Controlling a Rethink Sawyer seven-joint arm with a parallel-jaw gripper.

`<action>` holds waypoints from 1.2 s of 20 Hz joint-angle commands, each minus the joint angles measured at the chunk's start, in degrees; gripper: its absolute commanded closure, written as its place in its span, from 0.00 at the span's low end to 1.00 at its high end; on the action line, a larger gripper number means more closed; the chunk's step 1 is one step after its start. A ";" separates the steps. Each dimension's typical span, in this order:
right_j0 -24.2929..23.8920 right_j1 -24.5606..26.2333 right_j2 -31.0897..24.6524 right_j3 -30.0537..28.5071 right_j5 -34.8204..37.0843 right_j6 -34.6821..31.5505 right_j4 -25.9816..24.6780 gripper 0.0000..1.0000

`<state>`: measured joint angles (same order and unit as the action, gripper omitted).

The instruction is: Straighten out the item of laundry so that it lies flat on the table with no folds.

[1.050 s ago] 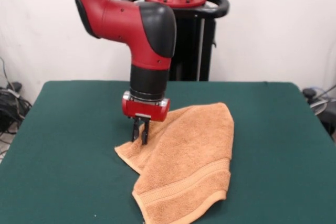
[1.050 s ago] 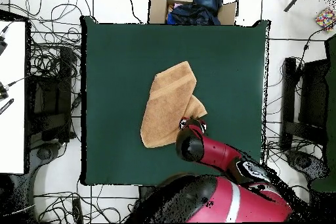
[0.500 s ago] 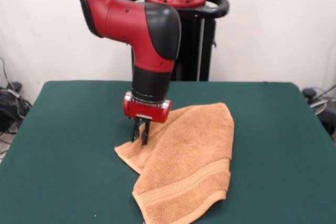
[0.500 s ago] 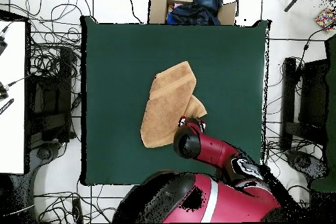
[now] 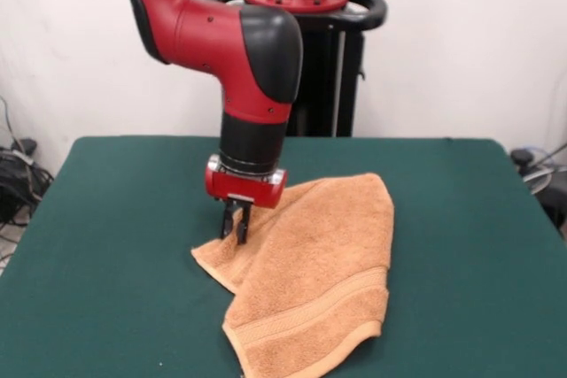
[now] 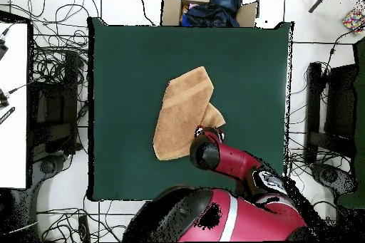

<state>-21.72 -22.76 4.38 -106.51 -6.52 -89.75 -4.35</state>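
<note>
Towel [image 5: 314, 281]: orange-tan terry, lying folded near the middle of the table [image 5: 115, 245], one layer doubled over another, woven stripe band across the end nearest the front camera; a pointed corner juts out to the side under the arm. Table: dark green cloth top, much larger than the towel. Gripper [image 5: 236, 223]: red and black arm comes down from above, fingers close together and pinched on the towel's edge beside that jutting corner, tips at cloth level. Cardboard box [image 6: 207, 5] with dark clothing sits beyond the table's far edge in the overhead view
</note>
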 commanded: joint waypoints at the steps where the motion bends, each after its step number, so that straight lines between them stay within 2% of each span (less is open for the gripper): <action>1: -1.84 1.37 8.86 0.61 6.24 -7.85 1.09 1.00; 7: -1.05 -1.57 13.08 -2.35 5.27 -8.05 -0.03 1.00; 12: -4.83 -3.39 12.31 -3.52 5.26 -5.96 -3.30 1.00; 14: -6.64 -3.75 11.46 -3.40 6.04 -4.94 -4.76 1.00; 19: -9.71 -1.03 9.33 -1.40 4.33 -5.12 -6.77 1.00; 22: -14.96 0.46 3.23 -1.13 3.21 -5.77 -8.36 1.00; 24: -16.57 0.66 0.51 -1.26 3.73 -5.98 -8.80 1.00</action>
<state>-34.34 -25.31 14.04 -108.86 -6.52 -89.75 -10.66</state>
